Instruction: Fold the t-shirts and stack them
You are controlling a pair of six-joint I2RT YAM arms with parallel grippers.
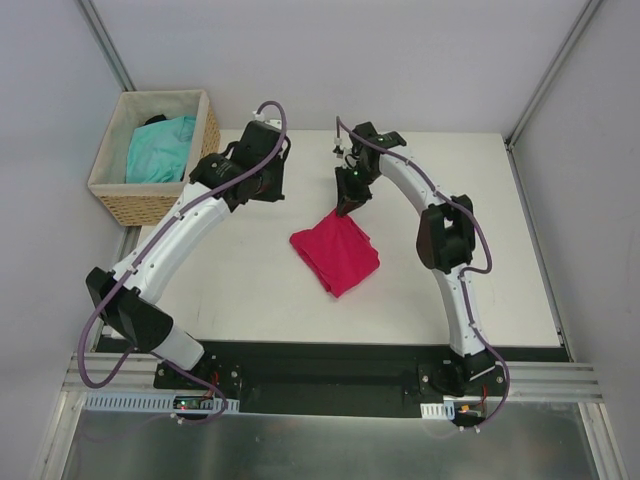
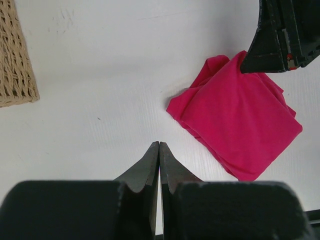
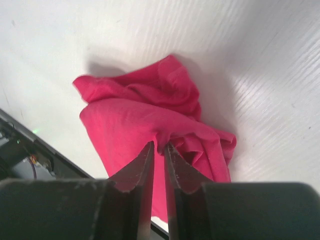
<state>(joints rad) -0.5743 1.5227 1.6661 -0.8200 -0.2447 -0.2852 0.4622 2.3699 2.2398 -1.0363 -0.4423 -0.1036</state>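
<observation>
- Centrally, the soft, plain crimson-pink t-shirt (image 1: 338,255) lay on the flat white table (image 1: 250,290), between the two arms and nearer to the right one.
- It was gathered into a rough, slanted, folded bundle with several layers showing along its edges. Creases ran toward its far corner.
- That far corner stood raised off the table, drawn up to the tips of the right gripper (image 3: 159,146).
- The right gripper pointed down at this corner. Its two dark fingers (image 3: 135,170) stood only a narrow slit apart, and a pucker of the pink fabric was pinched between their tips, so the gripper was grasping the crimson-pink t-shirt.
- The left gripper (image 2: 159,145) was clenched with nothing in it: its two dark fingertips met along a single line and only bare table showed below them.
- The left gripper hung above the table to the left of the crimson-pink t-shirt, apart from the fabric.
- The soft turquoise t-shirt (image 1: 160,148) lay crumpled inside the tan, rectangular woven wicker basket (image 1: 140,205).
- A small dark patch showed at the top edge of the turquoise fabric; what it was could not be told.
- The woven wicker basket stood at the far left corner, just beside the left arm's forearm and well apart from the crimson-pink t-shirt.
</observation>
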